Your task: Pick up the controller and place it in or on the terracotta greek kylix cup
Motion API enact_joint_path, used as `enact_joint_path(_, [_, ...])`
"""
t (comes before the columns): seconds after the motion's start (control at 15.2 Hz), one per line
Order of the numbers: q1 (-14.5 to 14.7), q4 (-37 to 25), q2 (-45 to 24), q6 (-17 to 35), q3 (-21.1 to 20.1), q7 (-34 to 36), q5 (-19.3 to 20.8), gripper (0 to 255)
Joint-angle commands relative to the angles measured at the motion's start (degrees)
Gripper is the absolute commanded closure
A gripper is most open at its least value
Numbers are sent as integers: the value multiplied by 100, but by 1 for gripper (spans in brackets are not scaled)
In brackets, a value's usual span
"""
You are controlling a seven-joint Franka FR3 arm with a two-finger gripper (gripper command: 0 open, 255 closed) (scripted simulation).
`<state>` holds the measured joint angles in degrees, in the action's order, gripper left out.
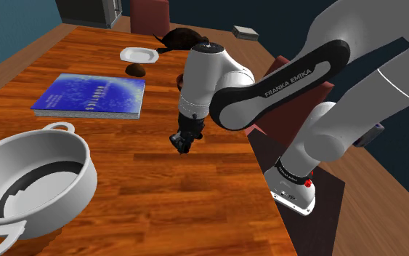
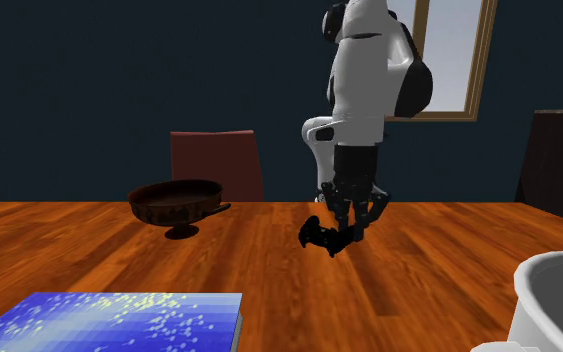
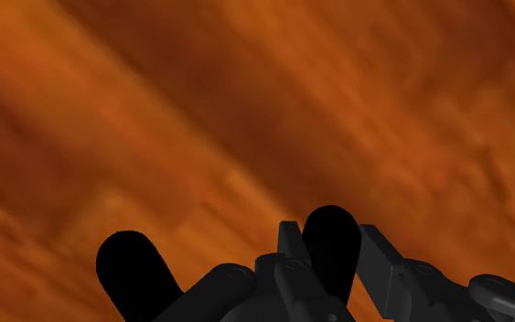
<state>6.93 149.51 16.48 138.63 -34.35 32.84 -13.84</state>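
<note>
Wooden tabletop (image 1: 159, 196) runs out under dark blue walls, and just above it your gripper (image 2: 350, 230) has its black fingers clamped on the black controller (image 2: 317, 236), which juts sideways out of the grip rather than sitting centred. With that off-centre hold you risk it twisting or slipping loose on the carry, and a hard landing on the rim could tip the dark brown footed kylix cup (image 2: 176, 203). Your way to the cup looks open over bare wood; the blue book (image 1: 90, 94), white pot (image 1: 46, 174) and small white dish (image 1: 138, 54) lie aside.
</note>
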Motion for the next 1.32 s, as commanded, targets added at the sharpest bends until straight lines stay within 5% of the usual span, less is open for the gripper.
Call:
enact_joint_path(0.0, [28,-58,136,-190,50,-40,-46,255])
enact_joint_path(1.25, [127,-919,1018,-1905,476,-188,-116,255])
